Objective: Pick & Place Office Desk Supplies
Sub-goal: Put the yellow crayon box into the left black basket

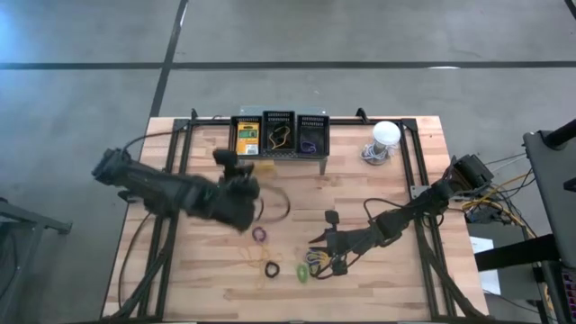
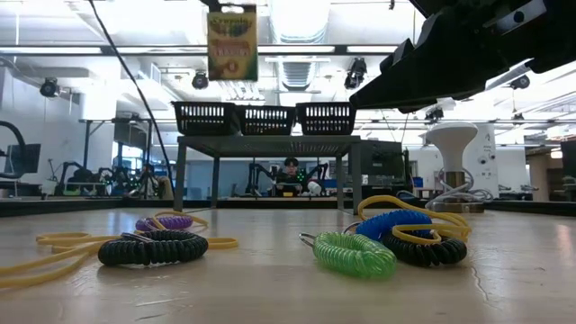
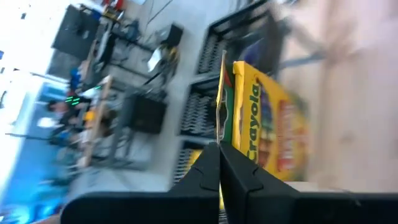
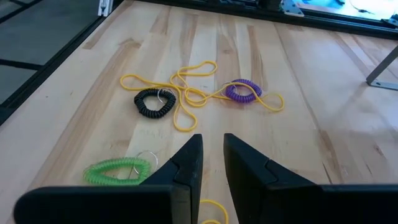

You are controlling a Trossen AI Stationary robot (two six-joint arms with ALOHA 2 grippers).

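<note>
A yellow-and-green crayon box (image 3: pixel 267 124) hangs high above the table in the low view (image 2: pixel 232 40). My left gripper (image 3: pixel 219 155) is shut on it, over the table's left middle (image 1: pixel 250 167). My right gripper (image 4: pixel 212 149) hovers open near the table's front middle (image 1: pixel 317 247), with nothing between its fingers. On the wood ahead of it lie a black coil band (image 4: pixel 155 102), a purple one (image 4: pixel 242 91), a green one (image 4: pixel 118 169) and thin yellow rubber bands (image 4: pixel 186 93). A blue coil (image 2: pixel 391 223) sits in a pile under the right arm. My left gripper pinches the crayon box's thin upstanding flap (image 3: pixel 220 127) at the box's top end between its two shut fingers. The box is lifted clear of the table. It hangs upright below the gripper, its printed face toward the table's near edge.
Three dark baskets stand in a row on a grey shelf (image 1: pixel 281 155) at the far edge. The left one (image 1: pixel 248 135) holds a crayon box, the middle one (image 1: pixel 279 135) yellow bands, the right one (image 1: pixel 313 135) purple bands. A white bulb-like object (image 1: pixel 385 137) stands far right.
</note>
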